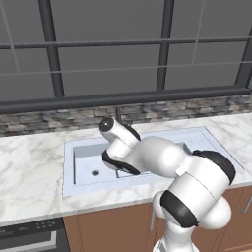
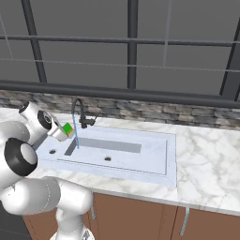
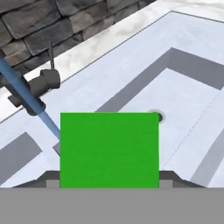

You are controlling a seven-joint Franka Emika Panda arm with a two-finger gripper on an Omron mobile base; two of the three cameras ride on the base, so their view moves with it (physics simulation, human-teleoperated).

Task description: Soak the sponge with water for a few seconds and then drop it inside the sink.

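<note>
Two basins make up your sink (image 2: pixel 154 161), set into the marble surface (image 2: pixel 211 164) below the window. Your hand (image 2: pixel 65 131) is closed on the sponge (image 2: pixel 68 128), holding it in the air over the sink's left end, just beside the faucet (image 2: pixel 78 112). In the hand view the sponge (image 3: pixel 109 149) sits between the two fingertips (image 3: pixel 51 178), green face toward you. Water (image 2: pixel 76 138) falls from the spout in a thin blue stream, passing just right of the sponge in the right base view; you can't tell whether it touches. One drain (image 3: pixel 158 116) peeks out behind the sponge's corner.
</note>
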